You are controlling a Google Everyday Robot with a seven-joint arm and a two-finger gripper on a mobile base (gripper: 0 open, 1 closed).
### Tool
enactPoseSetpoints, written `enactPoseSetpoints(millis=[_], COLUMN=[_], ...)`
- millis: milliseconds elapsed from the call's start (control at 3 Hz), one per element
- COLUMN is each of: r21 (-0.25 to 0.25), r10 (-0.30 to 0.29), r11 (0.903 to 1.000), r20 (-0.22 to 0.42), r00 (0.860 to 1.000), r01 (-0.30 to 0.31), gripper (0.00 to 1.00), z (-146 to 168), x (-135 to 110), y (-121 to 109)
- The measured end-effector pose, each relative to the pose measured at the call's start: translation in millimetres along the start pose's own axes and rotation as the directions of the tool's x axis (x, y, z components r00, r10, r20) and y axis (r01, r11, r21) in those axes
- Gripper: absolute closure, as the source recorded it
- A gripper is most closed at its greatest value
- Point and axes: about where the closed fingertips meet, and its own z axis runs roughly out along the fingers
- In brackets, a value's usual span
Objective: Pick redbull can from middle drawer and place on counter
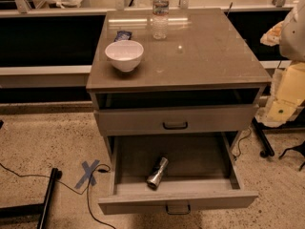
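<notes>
The redbull can (157, 172) lies on its side in the open middle drawer (138, 203), near the front wall and a little left of centre, with one shiny end towards the front. The drawer is pulled well out. The handled drawer above it (175, 120) is shut. The counter (209, 56) is the glossy grey-brown top of the cabinet. My gripper (279, 112) is the pale shape at the right edge of the view, beside the cabinet's right side, about level with the upper drawer. It is well away from the can and holds nothing that I can see.
On the counter stand a white bowl (124, 55) at front left, a clear water bottle (160, 14) at the back, and a small dark packet (123, 35) behind the bowl. Cables, a blue tape cross (88, 173) and a black stand leg (47, 197) lie on the floor at left.
</notes>
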Motion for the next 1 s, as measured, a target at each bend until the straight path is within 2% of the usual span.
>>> enactPoseSetpoints(millis=[333, 667, 1000], r21=[0.000, -0.030, -0.091], r10=[0.000, 0.001, -0.063], r11=[1.0000, 0.9996, 0.9936], r20=[0.000, -0.028, 0.035], r00=[1.000, 1.000, 0.997], r01=[0.000, -0.001, 0.066], gripper=[0.00, 0.00, 0.00], z=[0, 26, 76], x=[0, -1, -11], y=[0, -1, 26])
